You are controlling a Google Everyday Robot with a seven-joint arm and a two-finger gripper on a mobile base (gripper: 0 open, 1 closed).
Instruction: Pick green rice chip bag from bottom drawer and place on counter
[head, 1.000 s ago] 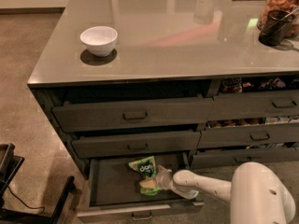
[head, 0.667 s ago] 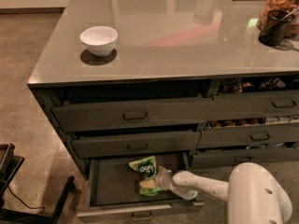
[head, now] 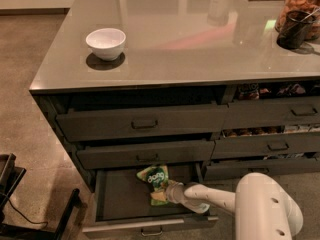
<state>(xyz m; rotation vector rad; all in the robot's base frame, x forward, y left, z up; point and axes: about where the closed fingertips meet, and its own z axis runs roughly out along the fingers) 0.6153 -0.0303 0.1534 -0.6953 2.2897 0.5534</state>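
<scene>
In the open bottom drawer (head: pixel 120 200), toward its back right, lies the bag (head: pixel 156 176), flat on the dark drawer floor with its lettered face up. Its far end sits close under the front of the drawer above (head: pixel 145 154). Your tool (head: pixel 169 192) is down inside the drawer at the bag's near edge, touching it or very nearly, and the arm (head: pixel 212 199) reaches in from the right. You cannot tell from here whether the tool is open, closed or has hold of the bag, because its tip is lost against the crinkled film.

Treat the bag as very light and soft. It is probably puffed with air around brittle chips, so it will give under pressure. A hard squeeze across the belly could crush the contents or make the slick film squirt out sideways. The better hold is likely the crimped seam or a corner at the near end, where the film is doubled and flat. Pinch there and the bag should hang below the tool.

Being so light, it may swing and catch on the drawer above, so draw it out toward you before raising it. On the worktop (head: pixel 190 49) there is bare space right of the bowl (head: pixel 105 43). The glossy surface may let the bag slide, so set it down rather than drop it.
</scene>
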